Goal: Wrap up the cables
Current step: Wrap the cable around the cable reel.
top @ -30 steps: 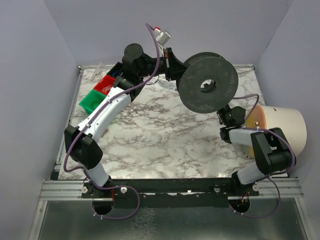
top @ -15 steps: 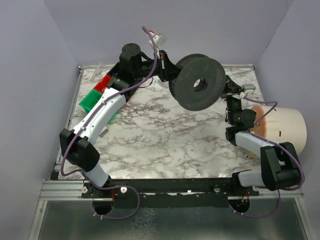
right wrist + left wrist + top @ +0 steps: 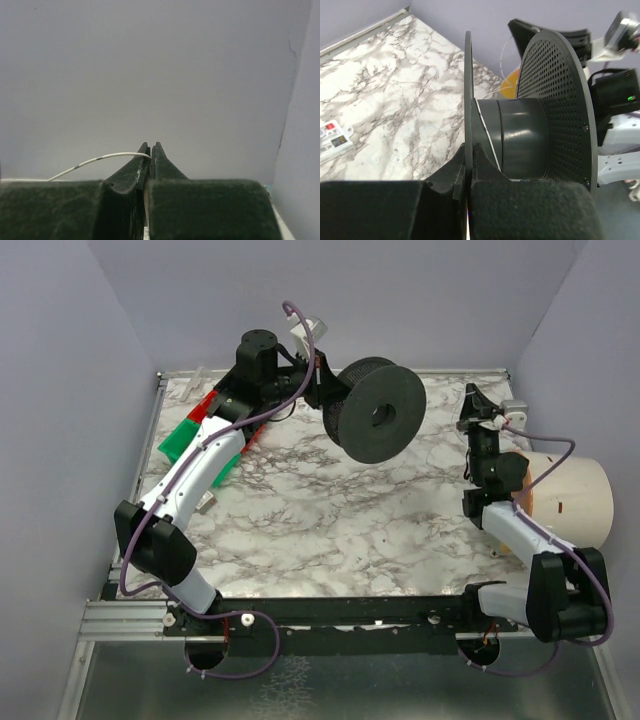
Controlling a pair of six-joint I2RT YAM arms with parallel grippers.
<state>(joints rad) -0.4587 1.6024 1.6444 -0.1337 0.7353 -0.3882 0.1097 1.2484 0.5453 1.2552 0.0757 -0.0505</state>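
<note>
White cable (image 3: 100, 159) pinched in right gripper (image 3: 150, 146) at 2 o'clock may slip free if left gripper (image 3: 468, 149), clamped on spool (image 3: 375, 417) at 1 o'clock, jerks.

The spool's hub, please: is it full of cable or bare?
Nearly bare: only one or two turns of thin white cable cross the spool's hub.

Left gripper (image 3: 468, 149) clamped on spool (image 3: 520, 135) flange; white cable (image 3: 486, 131) on hub.

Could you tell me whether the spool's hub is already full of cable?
No, only a thin white cable crosses the mostly bare hub.
</note>
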